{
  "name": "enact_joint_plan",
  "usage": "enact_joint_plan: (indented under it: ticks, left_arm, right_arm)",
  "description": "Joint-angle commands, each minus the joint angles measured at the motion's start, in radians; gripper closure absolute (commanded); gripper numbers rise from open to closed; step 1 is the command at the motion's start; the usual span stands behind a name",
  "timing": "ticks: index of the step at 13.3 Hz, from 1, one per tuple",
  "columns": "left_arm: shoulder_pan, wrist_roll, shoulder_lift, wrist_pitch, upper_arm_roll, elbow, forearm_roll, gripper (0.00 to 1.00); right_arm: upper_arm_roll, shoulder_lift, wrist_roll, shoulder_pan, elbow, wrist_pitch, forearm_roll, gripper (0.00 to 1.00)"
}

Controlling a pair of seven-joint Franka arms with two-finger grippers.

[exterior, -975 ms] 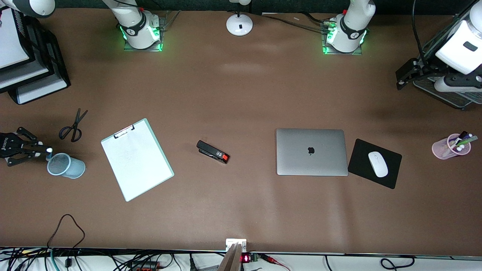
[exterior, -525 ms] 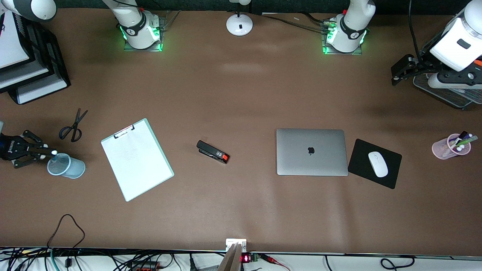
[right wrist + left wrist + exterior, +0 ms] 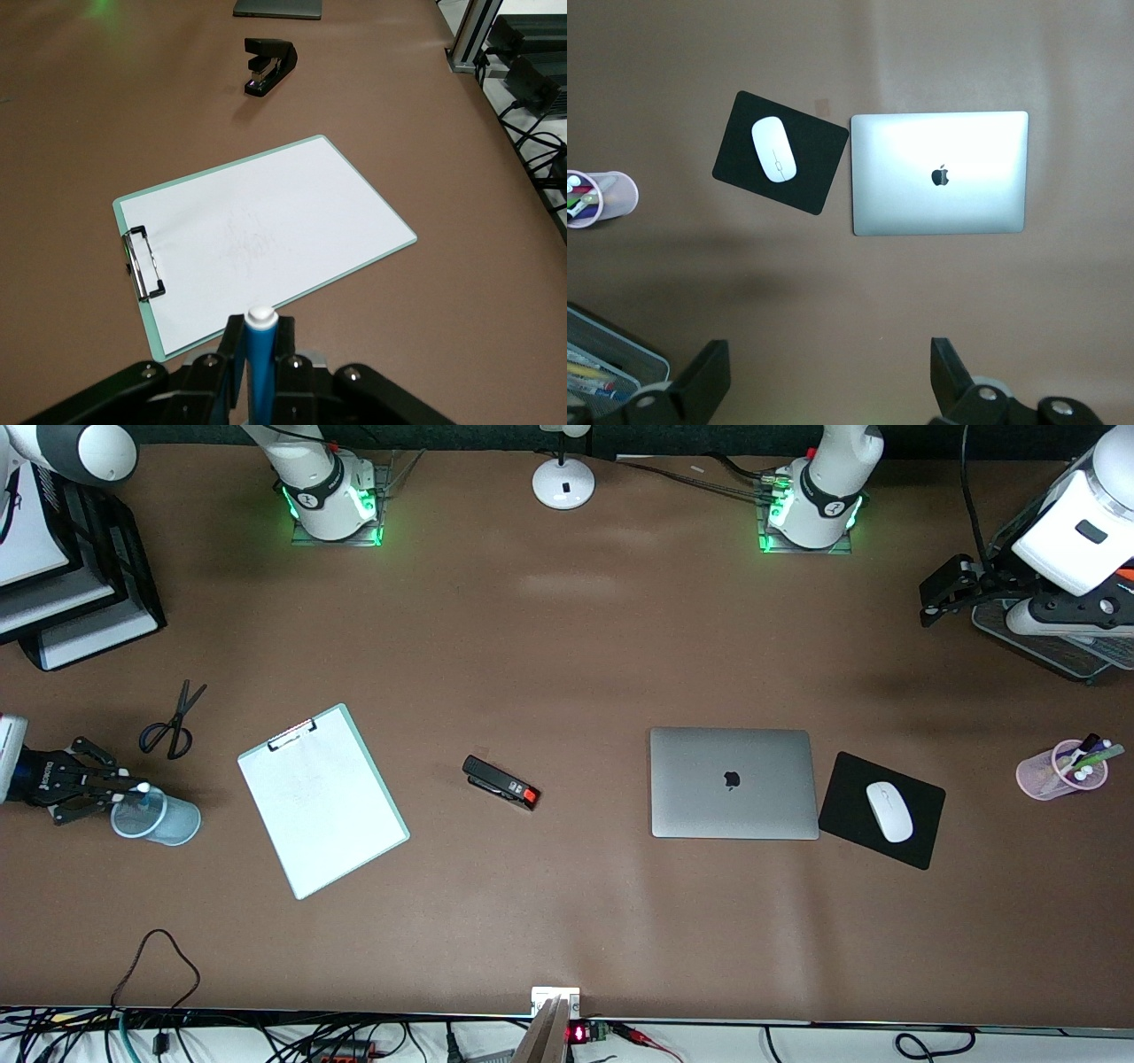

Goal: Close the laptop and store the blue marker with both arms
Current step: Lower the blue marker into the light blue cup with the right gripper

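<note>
The laptop (image 3: 733, 783) lies closed on the table, lid up with the dark apple logo showing; it also shows in the left wrist view (image 3: 939, 173). My right gripper (image 3: 120, 789) is shut on the blue marker (image 3: 140, 787), white tip outward, over the rim of a light-blue mesh cup (image 3: 158, 817) at the right arm's end. In the right wrist view the marker (image 3: 262, 359) stands between the right gripper's (image 3: 260, 329) fingers. My left gripper (image 3: 930, 602) is open and empty, high over bare table at the left arm's end; its fingers (image 3: 702, 382) stand wide apart.
A clipboard (image 3: 322, 800) and a black stapler (image 3: 500, 782) lie between the cup and the laptop, and scissors lie near the cup. A white mouse (image 3: 889, 811) sits on a black pad. A pink pen cup (image 3: 1061, 769), a wire tray (image 3: 1063, 646) and stacked paper trays (image 3: 71, 593) stand at the table's ends.
My right gripper has lowered the blue marker toward the mesh cup; its tip is now over the cup's rim. The left arm has drawn back slightly toward its base.
</note>
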Motion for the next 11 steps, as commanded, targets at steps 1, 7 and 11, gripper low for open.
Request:
enact_joint_plan:
  ticks: [1, 7, 11]
  left_arm:
    - [0.000, 0.046, -0.014, 0.022, 0.006, -0.022, -0.019, 0.00]
    - [0.016, 0.057, -0.011, 0.024, 0.005, -0.022, -0.020, 0.00]
    - [0.019, 0.057, -0.003, 0.027, 0.006, -0.022, -0.020, 0.00]
  right_arm:
    - [0.007, 0.025, -0.018, -0.010, 0.034, 0.006, 0.021, 0.94]
    - [0.006, 0.050, -0.002, -0.013, 0.034, 0.036, 0.064, 0.94]
    - [0.004, 0.057, -0.006, -0.015, 0.034, 0.046, 0.064, 0.94]
